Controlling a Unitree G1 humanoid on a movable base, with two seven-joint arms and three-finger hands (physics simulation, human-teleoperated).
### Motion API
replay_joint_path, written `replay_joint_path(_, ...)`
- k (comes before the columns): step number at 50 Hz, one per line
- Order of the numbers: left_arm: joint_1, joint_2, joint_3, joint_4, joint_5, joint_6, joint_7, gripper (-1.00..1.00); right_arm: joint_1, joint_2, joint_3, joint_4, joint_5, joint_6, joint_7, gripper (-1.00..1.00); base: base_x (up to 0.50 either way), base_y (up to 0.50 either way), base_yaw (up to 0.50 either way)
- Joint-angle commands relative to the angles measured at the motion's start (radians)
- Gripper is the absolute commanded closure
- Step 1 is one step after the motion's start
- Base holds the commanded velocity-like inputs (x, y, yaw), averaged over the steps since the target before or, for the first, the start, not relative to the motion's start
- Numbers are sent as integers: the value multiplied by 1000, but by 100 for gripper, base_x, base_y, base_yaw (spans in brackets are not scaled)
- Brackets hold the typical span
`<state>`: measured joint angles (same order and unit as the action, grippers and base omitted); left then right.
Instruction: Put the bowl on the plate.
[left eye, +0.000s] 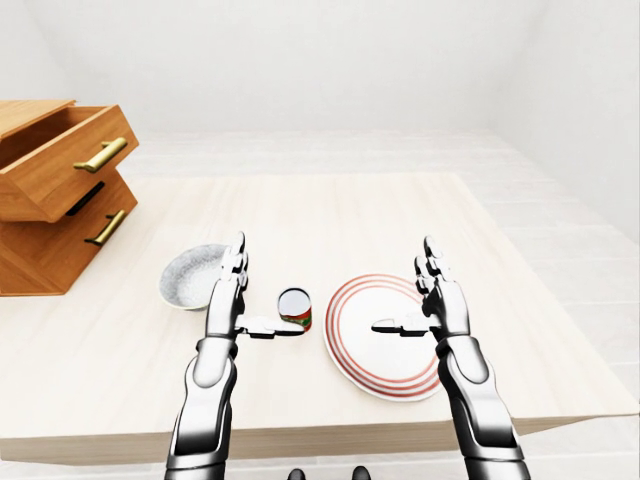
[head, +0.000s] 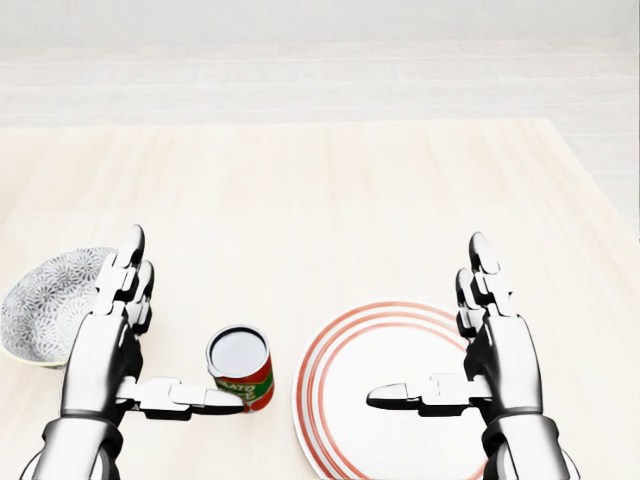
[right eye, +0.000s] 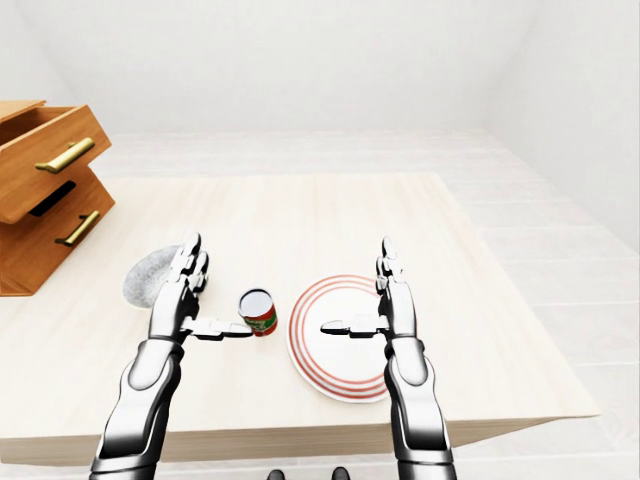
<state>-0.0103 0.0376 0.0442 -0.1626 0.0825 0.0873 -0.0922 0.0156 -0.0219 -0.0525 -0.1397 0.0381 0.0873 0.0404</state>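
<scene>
Bowl (left eye: 190, 275) and plate (left eye: 365, 360) apart on a table (left eye: 330, 210); nothing grasped.
Left-eye view: bowl just left of the left hand (left eye: 225, 300), can (left eye: 295, 308) beside its thumb. Head view: both hands spread wide, empty, seemingly poised to reach. Right-eye view: right hand (right eye: 395, 305) over the plate.

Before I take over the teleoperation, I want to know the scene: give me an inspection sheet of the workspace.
Surface: pale wooden table.
Job's things: patterned bowl at left, empty; red-ringed plate at right, bare; apart.
Clutter: tomato sauce can upright between them.
Grippers: left hand open beside the bowl; right hand open over the plate; both empty.
Cables: nothing seen.
Surroundings: wooden drawer unit at left, upper drawer pulled out.
</scene>
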Motion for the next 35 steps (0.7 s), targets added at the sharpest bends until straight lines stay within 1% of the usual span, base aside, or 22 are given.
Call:
replay_joint_path(1,-3,0,0,-23,2,0,-3,-100,4,-1,-2,-19,-1,0,0,-100,13,-16,0)
replay_joint_path(16,3,2,6,-45,1,0,-9,-100,-1,-1,-2,-36,-5,0,-4,-100,9,-20,0)
replay_joint_path(35,8,1,10,-31,1,0,-8,-100,7,3,0,-34,-10,0,-8,-100,6,-21,0)
